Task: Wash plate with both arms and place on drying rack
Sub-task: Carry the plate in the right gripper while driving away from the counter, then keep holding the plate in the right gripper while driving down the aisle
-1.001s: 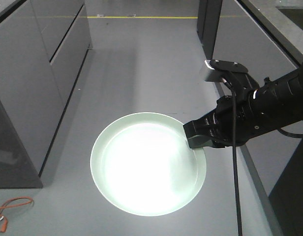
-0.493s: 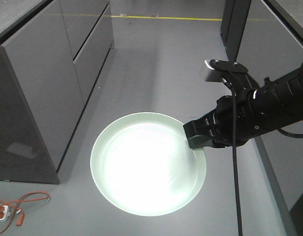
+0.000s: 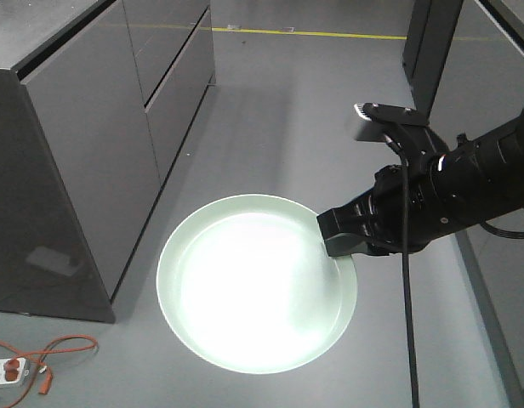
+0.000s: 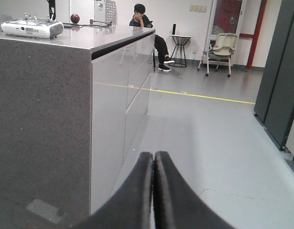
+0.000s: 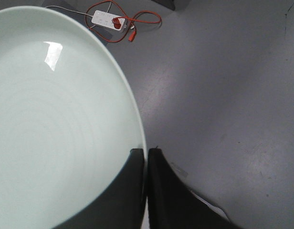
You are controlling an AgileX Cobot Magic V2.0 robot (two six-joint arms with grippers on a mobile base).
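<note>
Since the earlier frames, the grey cabinet (image 3: 92,144) has slid rightward and nearer in the front view. The orange cable (image 3: 62,347) and its white power strip (image 3: 8,370) have come further into the near-left corner. The right claw (image 3: 328,240) and the plate (image 3: 245,293) keep their place in the frame.

Right claw (image 5: 145,153): the two black fingers pinch the plate's rim at its far-right edge, one above and one below, as the right wrist view shows. Just behind the claw sits the black wrist, with a grey camera module (image 3: 377,121) on top. A black cable (image 3: 407,289) hangs from it toward the near edge. The arm runs off to the right.

Plate (image 5: 56,124): pale mint green, face up and roughly level, held in the air over the grey floor (image 3: 270,110) and touching nothing but the claw. Its centre is washed out by glare in the front view.

Left claw (image 4: 153,155): the fingers are pressed together with nothing between them, pointing along the floor beside the cabinet (image 4: 47,119).

Surroundings: beneath the plate's far edge, the right wrist view shows the power strip (image 5: 105,19) and cable (image 5: 140,20) lying on the floor. A yellow line (image 3: 313,34) crosses the floor at the far end. In the left wrist view a seated person (image 4: 146,26) and an empty chair (image 4: 221,45) lie well beyond it.
</note>
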